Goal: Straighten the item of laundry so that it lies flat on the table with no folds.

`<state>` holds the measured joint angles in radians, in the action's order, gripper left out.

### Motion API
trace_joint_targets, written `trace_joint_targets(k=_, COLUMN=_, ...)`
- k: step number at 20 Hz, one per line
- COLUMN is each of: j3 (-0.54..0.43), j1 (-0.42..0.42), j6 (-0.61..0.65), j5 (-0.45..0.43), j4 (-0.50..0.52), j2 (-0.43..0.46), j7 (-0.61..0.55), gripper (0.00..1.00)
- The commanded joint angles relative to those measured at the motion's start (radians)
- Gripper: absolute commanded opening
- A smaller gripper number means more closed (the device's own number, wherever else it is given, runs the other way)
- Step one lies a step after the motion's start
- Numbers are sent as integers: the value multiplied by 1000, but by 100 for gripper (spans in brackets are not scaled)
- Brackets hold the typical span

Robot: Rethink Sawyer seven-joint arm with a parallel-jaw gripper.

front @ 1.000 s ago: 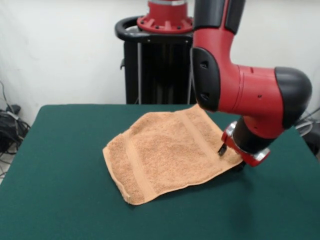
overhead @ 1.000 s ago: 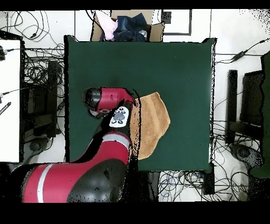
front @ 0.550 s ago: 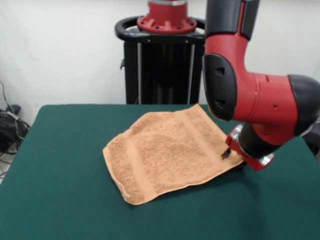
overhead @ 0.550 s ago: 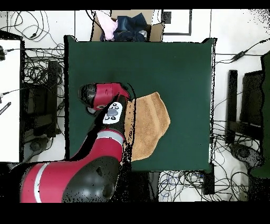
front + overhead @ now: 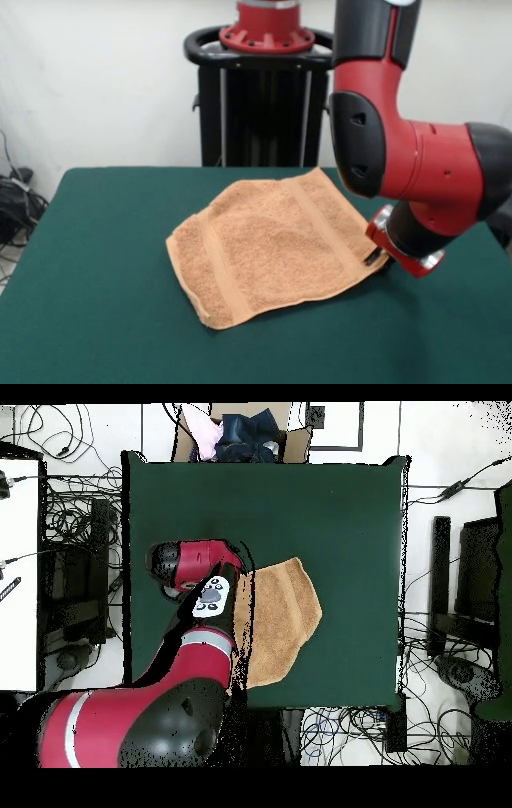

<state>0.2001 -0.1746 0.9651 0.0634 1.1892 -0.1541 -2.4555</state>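
The gripper had drifted outward along the towel's right corner over the last second, from just inside the edge to the corner itself, low against the table. The towel's outline had shifted only slightly with it, the corner drawn a touch further to the right, and the near edge looked a little straighter. I judged this to be a pulling or smoothing stroke on that corner, and the task to be close to done: the towel lay almost flat, its two woven bands running unbroken across it, with only a mild rise through the middle and a faint lift at the near edge. Whether the fingers were closed on the cloth or merely pressing on it I could not tell, since the arm hid them in the overhead view and the front view showed only a tip at the towel's edge. The front view showed the towel sitting right of the table's centre, turned diamond-wise, its far corner pointing toward the back edge, and it showed the gripper's tip touching the corner. The overhead view showed none of that contact; there the arm covered one whole side of the towel. It did show that the towel lay inside the table on every side that could be seen, though close to the edge on my base's side.
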Motion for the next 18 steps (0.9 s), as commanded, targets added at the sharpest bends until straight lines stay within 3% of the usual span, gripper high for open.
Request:
trace_joint_targets(k=1, j3=-129, j1=48, j6=-457, j5=-31, j4=36, j2=211, j7=-89, gripper=0)
trace_joint_targets(k=13, j3=-154, j1=55, j6=-484, j5=3, j4=20, j2=222, j7=-130, gripper=0)
trace_joint_targets(k=18, j3=-101, j1=11, j6=-370, j5=4, j4=-45, j2=236, j7=-176, gripper=0)
